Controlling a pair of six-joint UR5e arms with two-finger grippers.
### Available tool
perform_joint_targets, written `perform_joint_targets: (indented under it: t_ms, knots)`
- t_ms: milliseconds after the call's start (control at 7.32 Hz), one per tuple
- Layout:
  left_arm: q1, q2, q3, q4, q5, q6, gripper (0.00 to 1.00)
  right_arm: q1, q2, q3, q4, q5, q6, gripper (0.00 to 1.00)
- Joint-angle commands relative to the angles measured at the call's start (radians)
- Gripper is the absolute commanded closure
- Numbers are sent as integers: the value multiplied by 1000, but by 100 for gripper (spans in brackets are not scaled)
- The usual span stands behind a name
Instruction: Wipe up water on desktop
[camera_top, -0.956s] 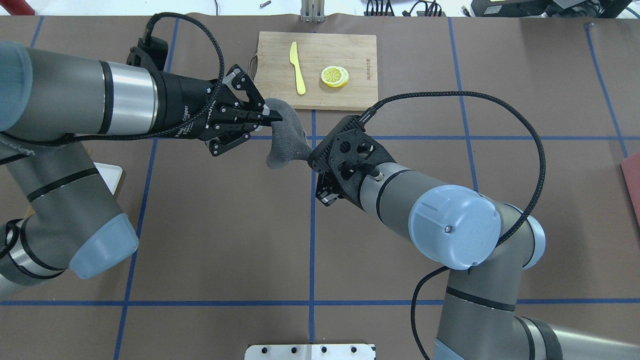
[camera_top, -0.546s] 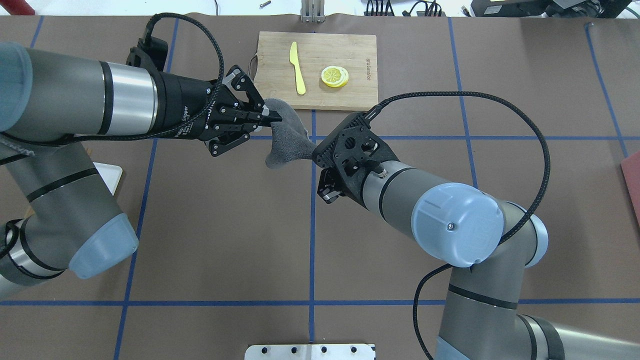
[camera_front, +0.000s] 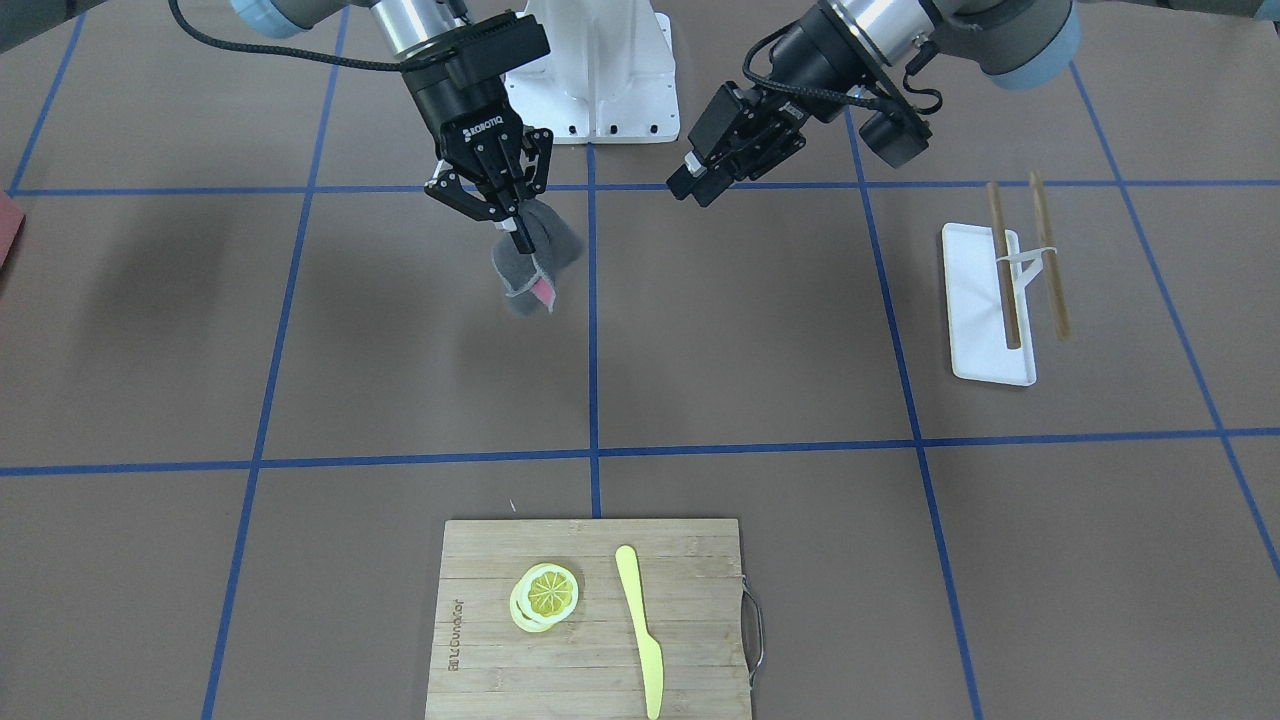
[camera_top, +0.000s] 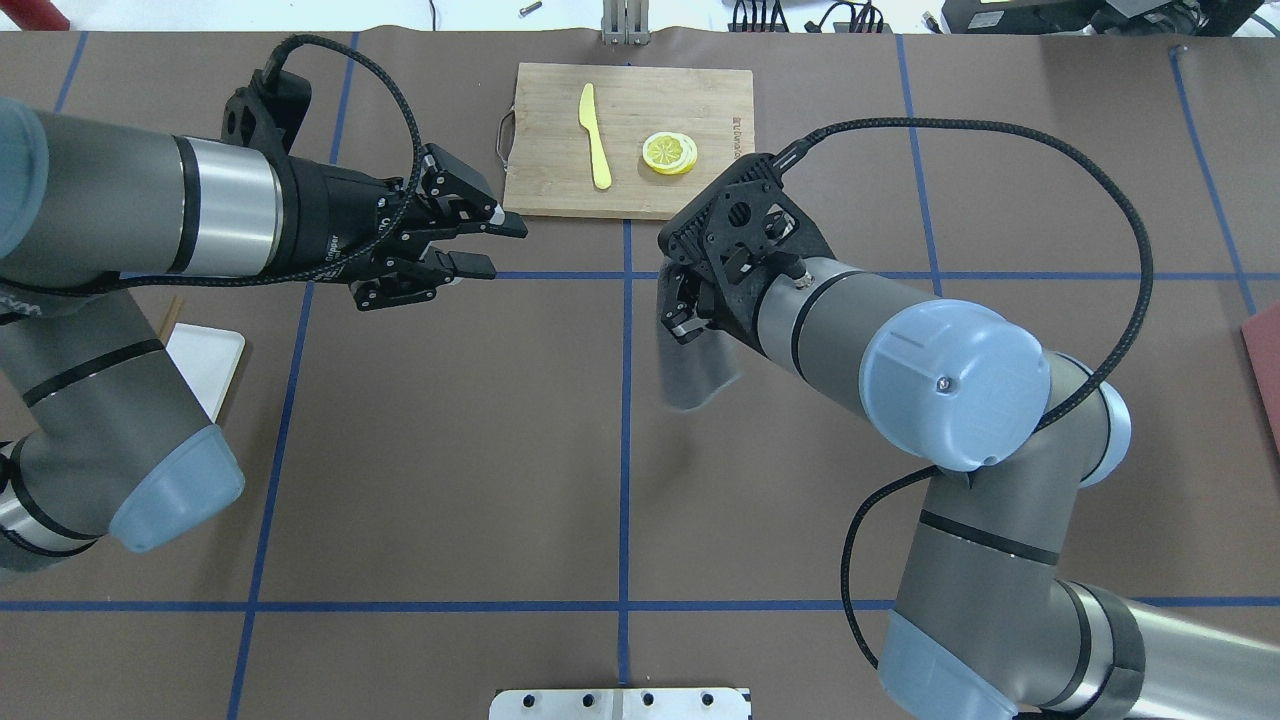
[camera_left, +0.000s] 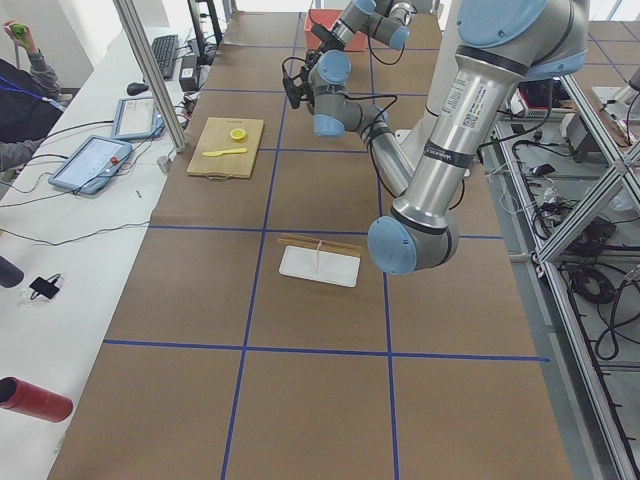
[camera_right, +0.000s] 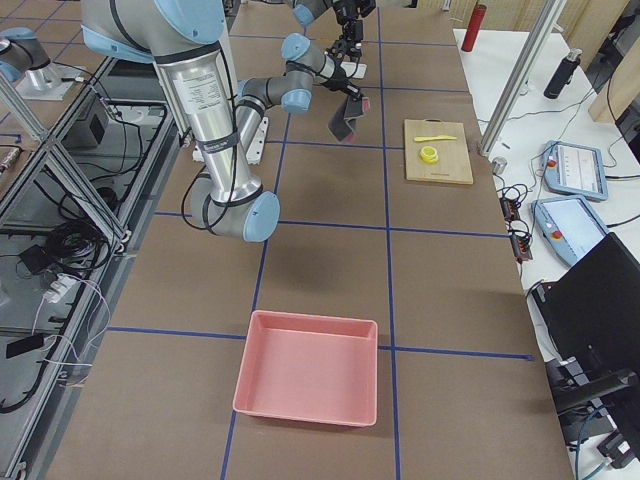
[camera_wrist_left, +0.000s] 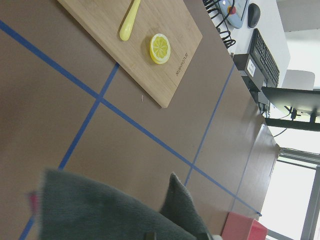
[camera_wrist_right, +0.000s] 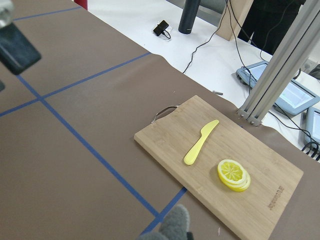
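Observation:
The desktop (camera_top: 450, 450) is matte brown with blue tape lines, and I see no water on it. A grey cloth (camera_top: 695, 370) hangs above its middle. My right gripper (camera_front: 520, 235) is shut on the cloth's top, and a pink tag shows at its lower edge (camera_front: 541, 290). My left gripper (camera_top: 503, 250) stands open and empty to the cloth's left, apart from it. The left wrist view shows the cloth (camera_wrist_left: 100, 210) low in the frame. In the right wrist view only its tip (camera_wrist_right: 172, 225) shows.
A bamboo cutting board (camera_top: 690, 105) at the far edge holds a yellow knife (camera_top: 595, 135) and lemon slices (camera_top: 670, 152). A white tray (camera_front: 985, 305) with chopsticks (camera_front: 1003, 265) lies on the robot's left side. A pink bin (camera_right: 305, 380) sits toward the right end.
My left gripper has opened, let go of the cloth and drawn back to the left. My right gripper has moved with the cloth a little to the right and toward the cutting board.

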Motion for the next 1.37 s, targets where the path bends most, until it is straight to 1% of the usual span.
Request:
perform_joint_targets:
  t_ms: [0,137,273,410,546,683,819,956,1229]
  knots:
    - [-14,113,5,1,-1,230,1,70,2,0,-3,2,59,100]
    - [-52,163,5,37,-4,364,1,111,1,-1,-5,19,124,100]
    - [-78,192,-3,128,-10,541,1,162,-7,-3,-11,73,131,100]
    - [-128,198,-2,196,-69,669,1,218,-21,-6,-15,168,133,100]
    - [-215,227,0,244,-150,798,1,260,-57,-9,-15,222,134,100]
    - [-326,305,1,282,-229,1018,1,297,-91,-18,-15,262,134,100]
    - [-418,373,11,309,-266,1190,1,329,-110,-35,-15,307,134,100]
    - [-489,436,12,382,-271,1370,1,357,-125,-56,-15,347,139,100]
    - [-630,517,17,596,-271,1684,1,401,-166,-81,-17,414,166,100]
